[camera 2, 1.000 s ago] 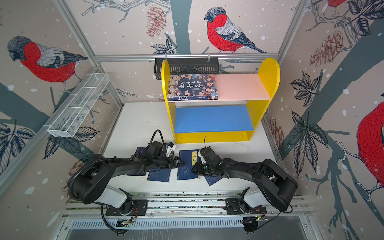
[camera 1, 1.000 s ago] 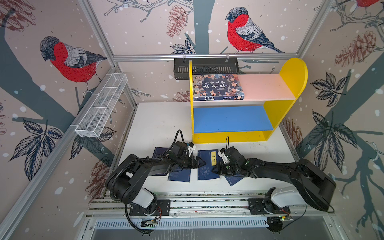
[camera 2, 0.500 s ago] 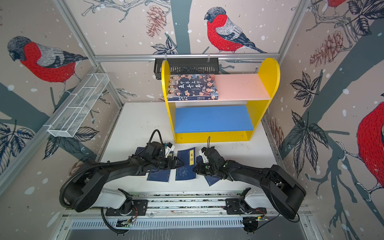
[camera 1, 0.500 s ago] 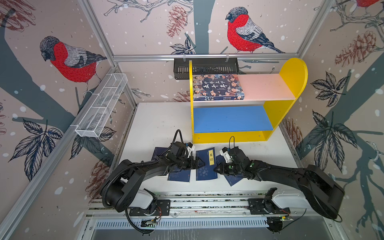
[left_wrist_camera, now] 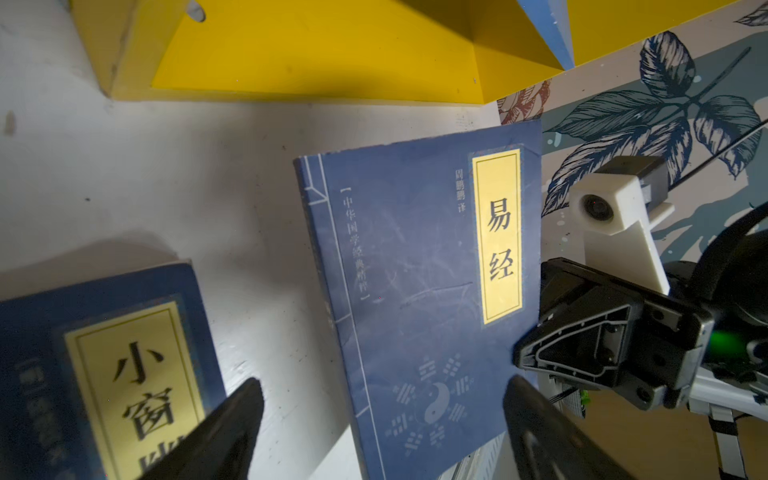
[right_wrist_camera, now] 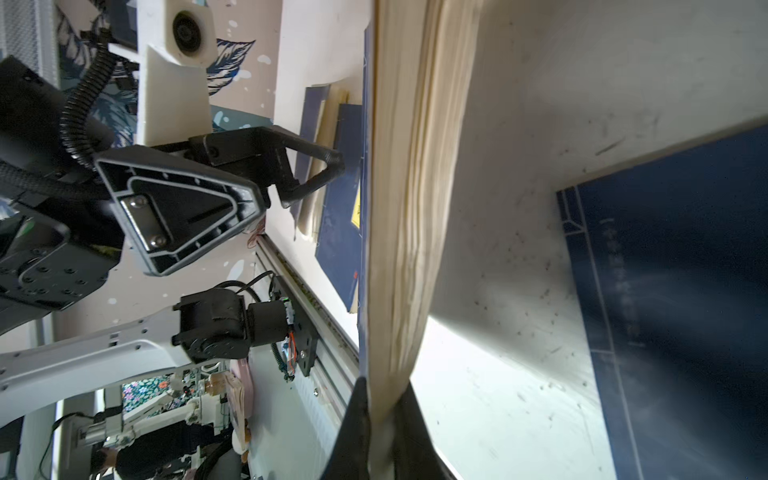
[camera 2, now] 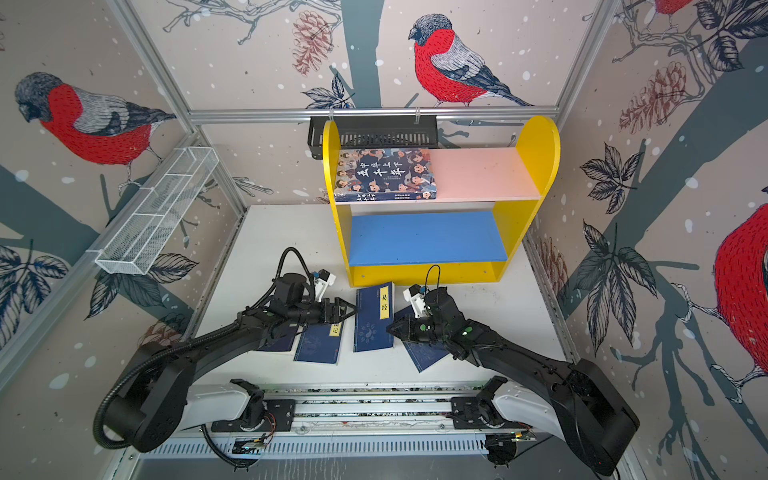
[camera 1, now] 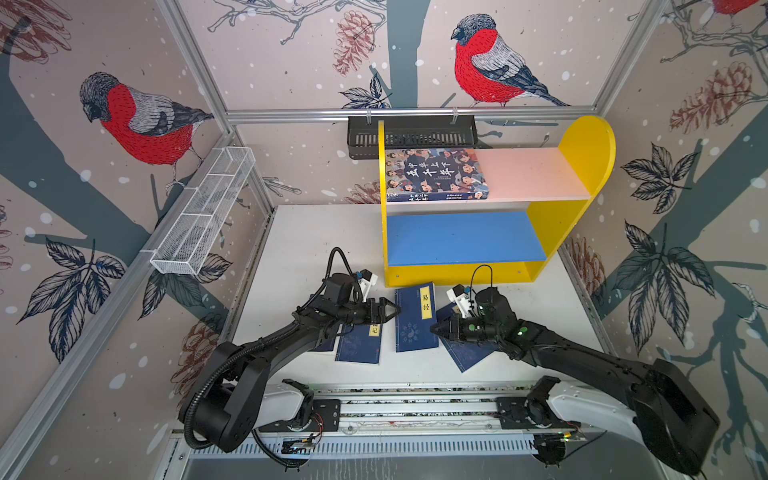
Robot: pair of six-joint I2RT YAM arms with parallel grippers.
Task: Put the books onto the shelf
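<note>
The right gripper pinches the navy book by its page edge, tilting it up. The left gripper, open, should clamp the spine squarely.

Thick book atop shelf, paperbacks before.

Two matte black jointed arms sit on glossy white base housings along a silver slotted rail, trailing black corrugated cable conduit, with white blocky wrist camera mounts, green status lights, and the left gripper showing triangular ribbed fingers with silver screws.

Navy book beyond left gripper's spread jaws, right gripper at edge
</note>
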